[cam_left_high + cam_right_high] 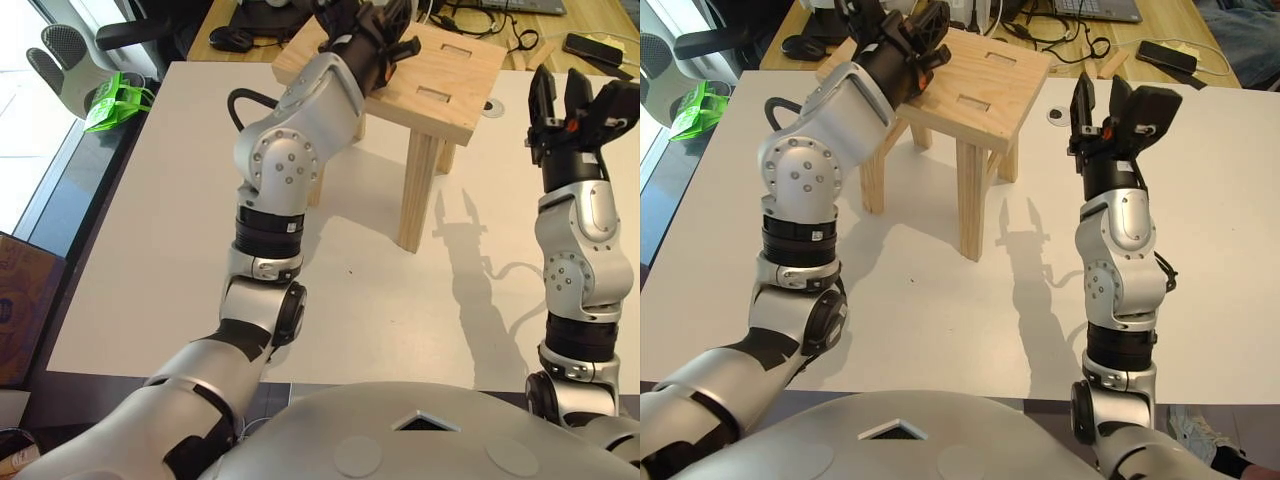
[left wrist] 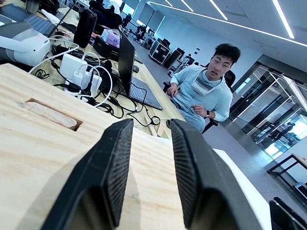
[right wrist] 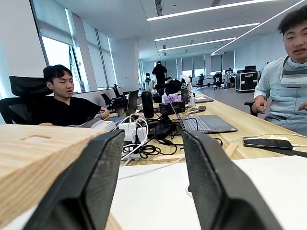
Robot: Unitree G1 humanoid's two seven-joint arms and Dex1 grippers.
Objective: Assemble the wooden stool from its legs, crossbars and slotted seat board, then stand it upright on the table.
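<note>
Both spread: left end effector (image 2: 151, 132) at far edge of stool (image 1: 470, 80), right end effector (image 3: 153, 139) apart beside it.

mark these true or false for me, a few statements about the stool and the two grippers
1. The wooden stool stands upright on the white table. True.
2. The right gripper holds a crossbar. False: it is open and empty, raised beside the stool.
3. The left gripper is over the seat board with its fingers apart. True.
4. The seat board's top is plain, without openings. False: two rectangular slots show in it.
</note>
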